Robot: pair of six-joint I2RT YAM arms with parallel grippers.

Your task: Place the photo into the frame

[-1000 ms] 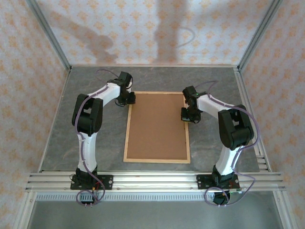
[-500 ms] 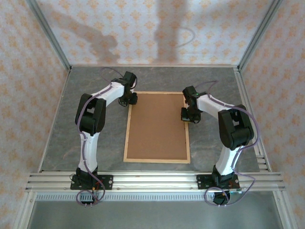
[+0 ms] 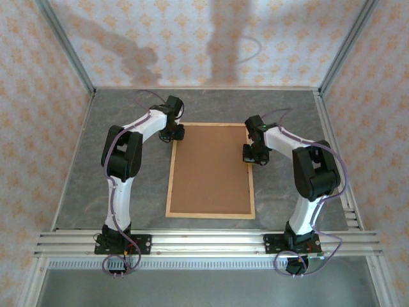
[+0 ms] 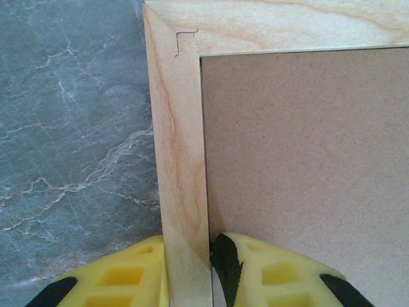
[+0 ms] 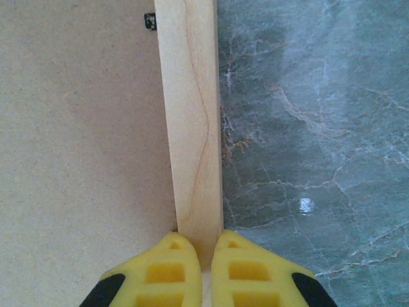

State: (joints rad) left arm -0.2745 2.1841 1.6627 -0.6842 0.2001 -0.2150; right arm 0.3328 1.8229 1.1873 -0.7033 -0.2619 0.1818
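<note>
The frame (image 3: 210, 215) lies flat in the middle of the table, back side up, with a brown backing board (image 3: 211, 169) filling it. The photo is hidden. My left gripper (image 3: 174, 133) is at the frame's far left corner. In the left wrist view its yellow fingers (image 4: 144, 272) straddle the left wood strip (image 4: 179, 128), one on each side and closed against it (image 4: 186, 240). My right gripper (image 3: 250, 155) sits on the right strip (image 5: 190, 96); its fingertips (image 5: 199, 238) are together on top of the wood, holding nothing.
Grey marble tabletop (image 3: 115, 179) surrounds the frame on all sides. A small black tab (image 5: 150, 21) sits at the inner edge of the right strip. Metal rails (image 3: 204, 242) run along the near edge, and patterned walls enclose the other three sides.
My left gripper has turned a little at the frame's corner. The frame, the board and my right arm have stayed put.
</note>
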